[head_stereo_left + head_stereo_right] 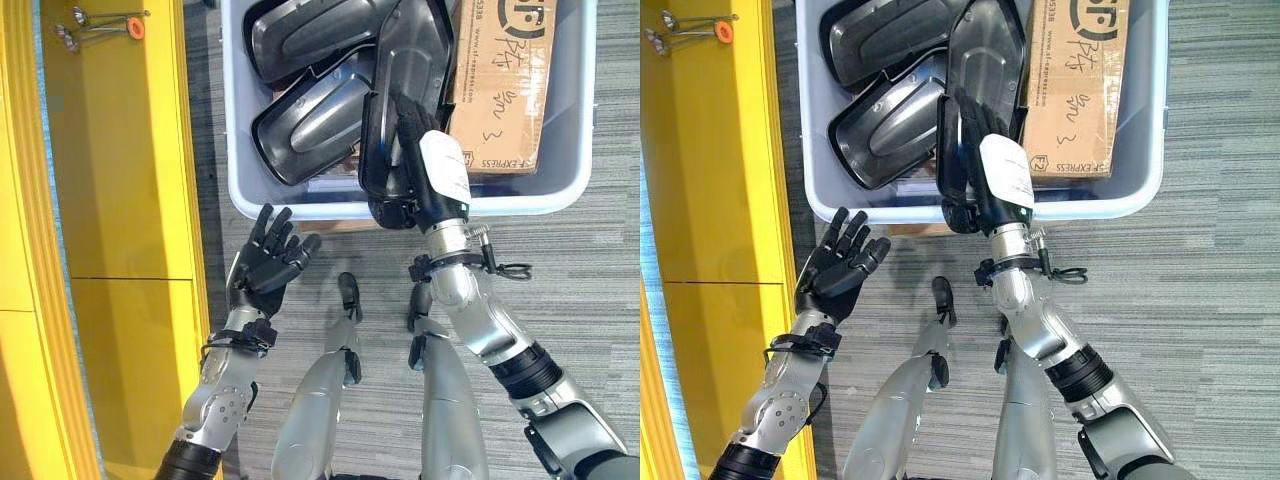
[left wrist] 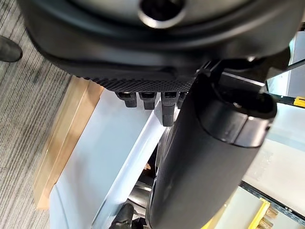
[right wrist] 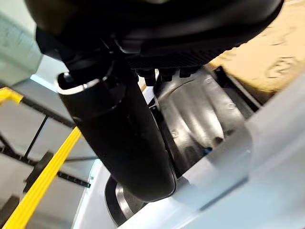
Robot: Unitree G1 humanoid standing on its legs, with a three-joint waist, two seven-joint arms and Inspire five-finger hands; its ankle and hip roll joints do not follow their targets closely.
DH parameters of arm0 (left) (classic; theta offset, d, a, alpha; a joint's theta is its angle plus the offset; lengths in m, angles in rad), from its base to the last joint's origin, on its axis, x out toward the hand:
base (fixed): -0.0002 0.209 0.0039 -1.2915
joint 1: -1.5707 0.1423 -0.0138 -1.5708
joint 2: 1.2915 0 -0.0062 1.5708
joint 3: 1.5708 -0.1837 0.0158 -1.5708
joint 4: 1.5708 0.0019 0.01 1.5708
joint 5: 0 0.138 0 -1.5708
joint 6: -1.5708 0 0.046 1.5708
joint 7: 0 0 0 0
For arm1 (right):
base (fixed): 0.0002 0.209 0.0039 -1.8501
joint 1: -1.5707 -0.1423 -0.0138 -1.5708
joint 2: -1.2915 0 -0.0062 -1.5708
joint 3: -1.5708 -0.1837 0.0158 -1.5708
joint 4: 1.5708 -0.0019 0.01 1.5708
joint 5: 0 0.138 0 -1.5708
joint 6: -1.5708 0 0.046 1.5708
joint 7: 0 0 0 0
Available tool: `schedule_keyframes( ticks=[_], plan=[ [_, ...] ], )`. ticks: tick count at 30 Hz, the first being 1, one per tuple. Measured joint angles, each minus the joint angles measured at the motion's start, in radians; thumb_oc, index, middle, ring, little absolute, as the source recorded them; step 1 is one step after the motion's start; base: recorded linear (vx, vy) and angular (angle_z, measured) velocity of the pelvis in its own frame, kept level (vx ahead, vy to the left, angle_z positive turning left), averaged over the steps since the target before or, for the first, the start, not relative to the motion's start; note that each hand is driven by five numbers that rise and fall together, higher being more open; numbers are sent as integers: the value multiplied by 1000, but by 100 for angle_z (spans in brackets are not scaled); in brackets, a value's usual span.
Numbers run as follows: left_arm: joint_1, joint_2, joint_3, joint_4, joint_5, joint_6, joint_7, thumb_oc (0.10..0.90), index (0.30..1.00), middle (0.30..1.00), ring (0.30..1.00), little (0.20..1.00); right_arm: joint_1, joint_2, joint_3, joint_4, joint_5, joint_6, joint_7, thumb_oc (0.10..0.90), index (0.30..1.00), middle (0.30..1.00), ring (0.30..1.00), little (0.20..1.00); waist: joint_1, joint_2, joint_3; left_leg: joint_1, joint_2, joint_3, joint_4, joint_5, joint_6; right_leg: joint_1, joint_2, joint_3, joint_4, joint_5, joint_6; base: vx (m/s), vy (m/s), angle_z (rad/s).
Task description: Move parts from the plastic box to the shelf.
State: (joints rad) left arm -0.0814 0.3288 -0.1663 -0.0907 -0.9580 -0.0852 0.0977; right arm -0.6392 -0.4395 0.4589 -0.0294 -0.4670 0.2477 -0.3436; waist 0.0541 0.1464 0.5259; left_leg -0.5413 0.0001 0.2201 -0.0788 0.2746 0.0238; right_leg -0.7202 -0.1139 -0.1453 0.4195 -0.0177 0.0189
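A pale grey plastic box (image 1: 250, 195) is seen in the upper middle of the frame, standing on grey carpet (image 1: 590, 280). Several black moulded parts (image 1: 310, 115) are piled in its left and middle portions, and a brown cardboard carton (image 1: 505, 80) is lodged against its right wall.

The right hand (image 1: 425, 160) is reached over the near rim of the box, its fingers laid against one upright black part (image 1: 410, 50) that leans at the box's middle. The fingers are not curled round that part: in the right wrist view only the short fingertips (image 3: 167, 75) and the thumb are shown above the glossy part (image 3: 200, 114), with no clear grip.

The left hand (image 1: 268, 262) is held in the air below the box's lower left corner, apart from it, with fingers spread and nothing held. In the left wrist view the box wall (image 2: 109, 157) is seen just past its fingers.

A yellow shelf (image 1: 110, 150) is run down the left edge of the frame, and a few small metal tools with an orange tag (image 1: 105, 22) are lying at its upper end.
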Motion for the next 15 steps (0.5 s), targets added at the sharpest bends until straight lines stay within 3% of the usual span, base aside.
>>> schedule_keyframes(
  ticks=[9,15],
  plan=[
    [-14,0,-6,0,0,20,-1,900,1000,1000,1000,1000,-29,-32,-3,8,-2,38,-22,900,1000,1000,1000,1000,5,0,0,4,-1,-9,0,-1,1,16,-2,-11,-11,3,-5,8,12,2],
    [-14,0,-12,2,0,20,4,900,1000,1000,1000,1000,3,-87,-54,-3,-5,37,-117,900,1000,1000,1000,1000,1,0,0,16,-2,-8,0,-3,4,28,-3,-10,-15,3,-4,14,49,0]
  ],
)
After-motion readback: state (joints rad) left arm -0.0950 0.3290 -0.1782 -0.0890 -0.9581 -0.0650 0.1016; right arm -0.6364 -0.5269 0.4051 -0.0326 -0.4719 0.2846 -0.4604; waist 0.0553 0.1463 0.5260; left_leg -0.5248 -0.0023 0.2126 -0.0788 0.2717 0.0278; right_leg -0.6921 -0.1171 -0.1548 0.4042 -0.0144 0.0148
